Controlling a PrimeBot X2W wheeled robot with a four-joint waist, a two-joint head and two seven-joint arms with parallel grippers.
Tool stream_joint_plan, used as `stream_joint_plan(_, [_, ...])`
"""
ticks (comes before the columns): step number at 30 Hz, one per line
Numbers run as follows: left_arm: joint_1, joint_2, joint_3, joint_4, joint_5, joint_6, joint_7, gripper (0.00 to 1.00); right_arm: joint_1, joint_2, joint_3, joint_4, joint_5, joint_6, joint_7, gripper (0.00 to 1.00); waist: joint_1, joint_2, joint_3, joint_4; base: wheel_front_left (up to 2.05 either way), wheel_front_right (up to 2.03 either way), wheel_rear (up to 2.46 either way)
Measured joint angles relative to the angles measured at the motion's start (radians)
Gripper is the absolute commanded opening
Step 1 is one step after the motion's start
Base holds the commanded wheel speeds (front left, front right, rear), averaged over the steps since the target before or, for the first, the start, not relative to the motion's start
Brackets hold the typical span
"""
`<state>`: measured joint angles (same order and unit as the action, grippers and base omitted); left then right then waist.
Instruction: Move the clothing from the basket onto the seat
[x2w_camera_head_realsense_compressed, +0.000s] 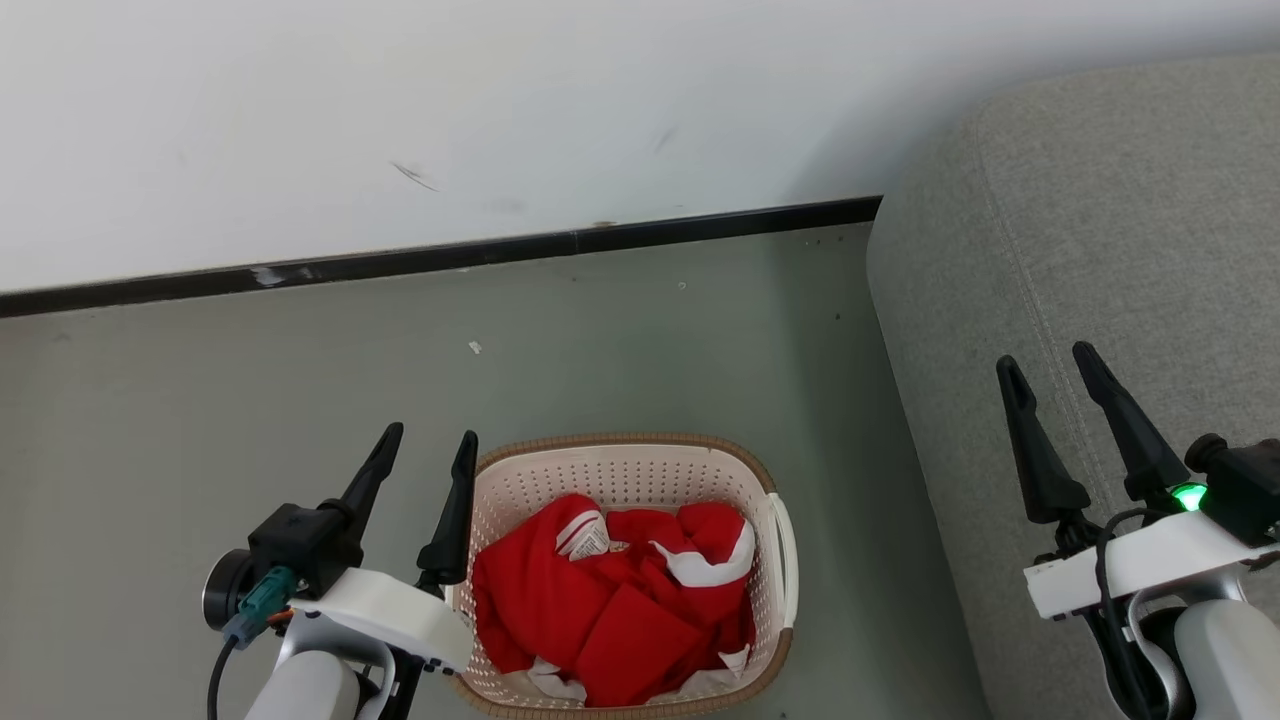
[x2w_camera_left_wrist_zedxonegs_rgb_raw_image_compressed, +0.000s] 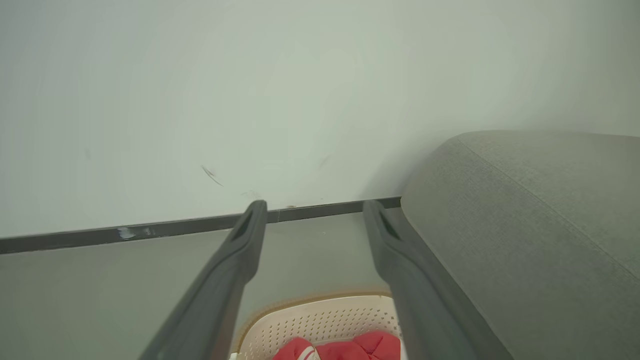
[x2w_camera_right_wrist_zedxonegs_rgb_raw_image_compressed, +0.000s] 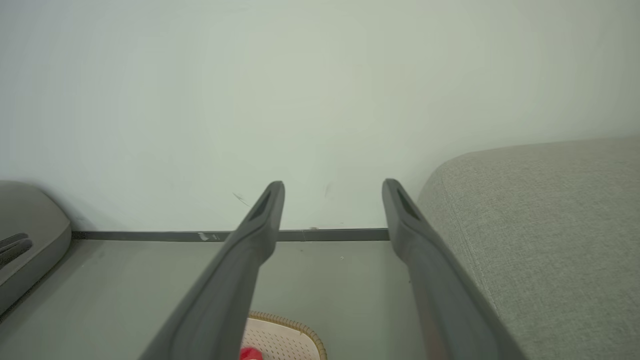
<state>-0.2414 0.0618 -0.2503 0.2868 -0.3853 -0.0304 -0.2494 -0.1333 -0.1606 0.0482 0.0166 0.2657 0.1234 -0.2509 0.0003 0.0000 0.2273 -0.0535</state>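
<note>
Left end effector (x2w_camera_head_realsense_compressed: 431, 433) and right end effector (x2w_camera_head_realsense_compressed: 1044, 355) spread apart, empty.
I see bright red soft-fabric clothing (x2w_camera_head_realsense_compressed: 610, 600) heaped inside the cream-white perforated plastic basket (x2w_camera_head_realsense_compressed: 620, 475) on the floor (x2w_camera_head_realsense_compressed: 300, 400) (beside the grey-green upholstered seat (x2w_camera_head_realsense_compressed: 1100, 250)).

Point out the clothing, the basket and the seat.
clothing (x2w_camera_head_realsense_compressed: 610, 610), head view, middle of the red heap.
basket (x2w_camera_head_realsense_compressed: 620, 475), head view, far perforated wall.
seat (x2w_camera_head_realsense_compressed: 1100, 250), head view, bare cushion top.

one basket (x2w_camera_head_realsense_compressed: 620, 478), one seat (x2w_camera_head_realsense_compressed: 1100, 250), one clothing pile (x2w_camera_head_realsense_compressed: 610, 600)
</note>
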Motion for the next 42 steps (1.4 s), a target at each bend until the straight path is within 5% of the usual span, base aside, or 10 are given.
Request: stream_joint_plan(42, [-0.351, -0.026, -0.117, 0.465, -0.102, -0.054, 0.152, 1.00, -0.197, 0.059, 0.004, -0.166, 0.026, 0.000, -0.002, 1.00, 0.0000, 0.0000, 0.379, -0.164, 0.00, 0.00, 0.00])
